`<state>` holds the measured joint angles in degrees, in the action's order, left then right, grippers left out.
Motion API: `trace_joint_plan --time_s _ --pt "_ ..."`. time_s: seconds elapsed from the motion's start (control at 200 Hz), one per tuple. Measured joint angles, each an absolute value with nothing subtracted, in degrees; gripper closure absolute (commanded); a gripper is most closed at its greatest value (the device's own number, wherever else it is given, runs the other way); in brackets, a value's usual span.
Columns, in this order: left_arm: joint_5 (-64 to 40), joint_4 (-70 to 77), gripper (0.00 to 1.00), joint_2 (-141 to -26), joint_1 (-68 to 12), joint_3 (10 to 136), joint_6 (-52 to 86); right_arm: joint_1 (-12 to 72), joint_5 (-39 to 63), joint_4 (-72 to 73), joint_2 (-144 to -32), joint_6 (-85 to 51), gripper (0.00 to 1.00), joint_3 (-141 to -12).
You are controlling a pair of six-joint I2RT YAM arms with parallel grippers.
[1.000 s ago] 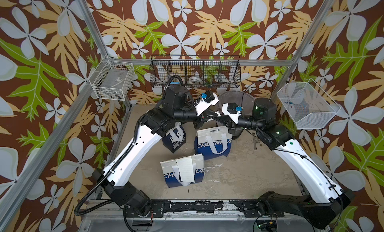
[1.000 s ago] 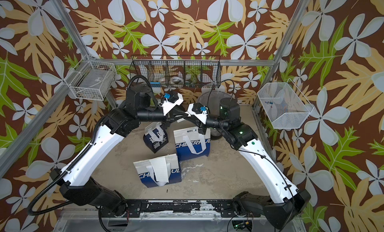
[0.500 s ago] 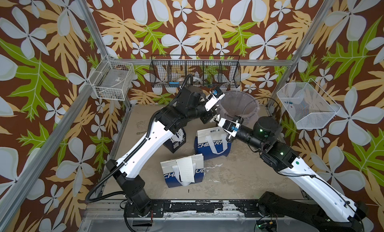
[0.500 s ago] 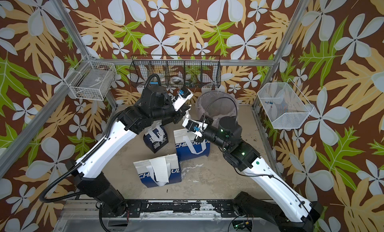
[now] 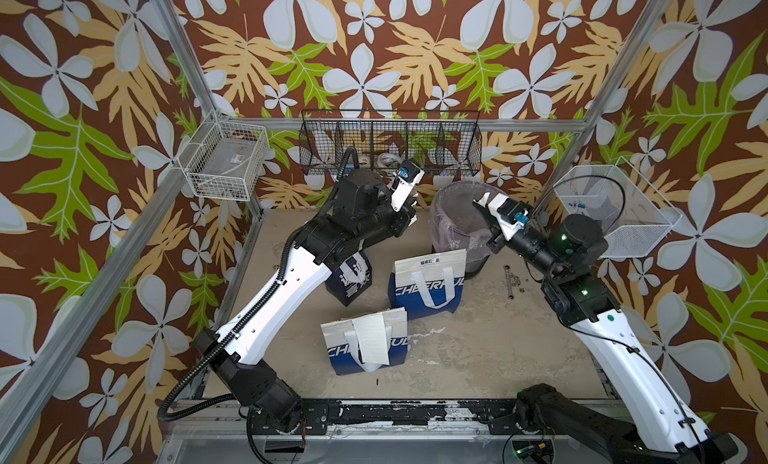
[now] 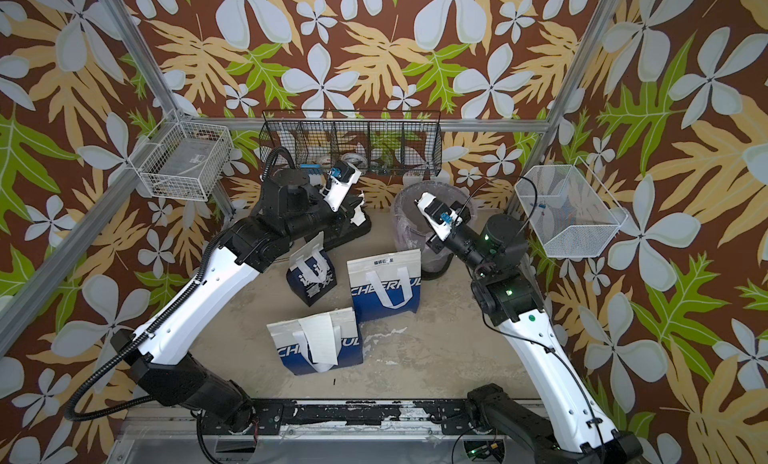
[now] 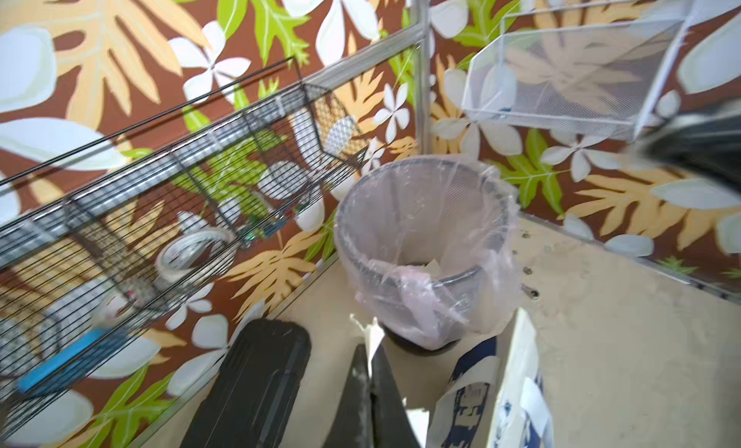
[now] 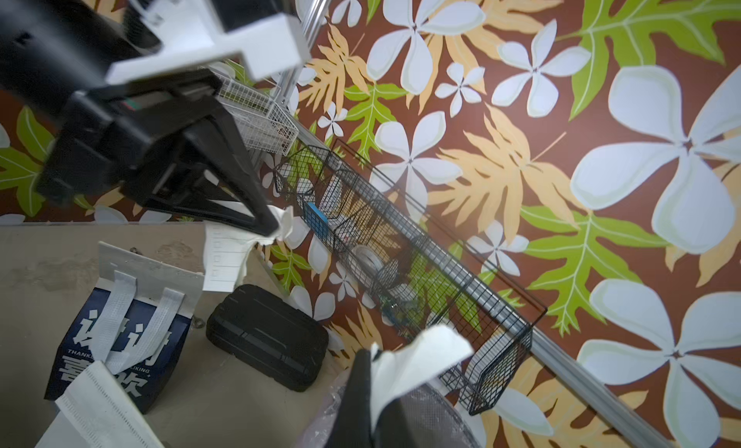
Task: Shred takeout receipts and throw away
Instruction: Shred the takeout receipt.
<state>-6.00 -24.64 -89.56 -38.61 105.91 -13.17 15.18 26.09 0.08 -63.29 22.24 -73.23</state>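
1. A second ago both sets of fingers met on one receipt above the bags; now they are well apart, each with a piece of it; I judge the slip torn in two.
2. The left fingers [image 8: 265, 222] are pinched together on one torn half [image 8: 226, 261]; it hangs above the black case [image 8: 268, 333] by the back wall.
3. The right fingers [image 8: 365, 366] are also clamped together, on the other half [image 8: 417, 355]; they are above the mouth of the lined bin [image 5: 453, 233].
4. For the task, I read this as only the first rip; both pieces are large, so they may need more tearing; the right piece is already placed to drop, while the left is beside the bin and would have to travel over it.
5. A whole receipt [image 5: 372, 337] lies untouched across the near bag [image 5: 338, 354] on the table; I cannot pick out a third slip.
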Motion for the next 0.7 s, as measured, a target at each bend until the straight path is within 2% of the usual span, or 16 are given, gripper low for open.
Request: trace_joint_plan --time_s 0.07,0.13,0.27,0.355,0.51,0.701 --pt "-8.4 -21.8 1.00 -89.6 -38.6 105.0 -12.1 11.1 28.4 -2.6 -68.3 19.2 1.00 -77.6" --pt "-11.1 -18.7 1.00 -89.4 -38.5 103.7 -11.2 7.8 29.2 -4.8 -73.0 16.6 0.93 -81.0" --pt "-15.7 -11.8 1.00 -89.7 -38.4 101.3 -8.3 3.6 32.1 -12.1 -83.5 12.2 0.65 -87.8" --pt "-16.8 -6.8 1.00 -90.7 -38.4 99.9 -6.1 2.9 34.1 -16.2 -88.2 11.2 0.54 -91.4" --pt "-17.0 0.8 1.00 -94.3 -38.4 98.2 -2.0 2.9 36.3 -20.6 -91.1 10.6 0.43 -93.0" --pt "-19.2 10.0 1.00 -98.7 -38.4 98.0 2.9 2.8 49.6 -16.7 -87.0 10.5 0.40 -88.6"
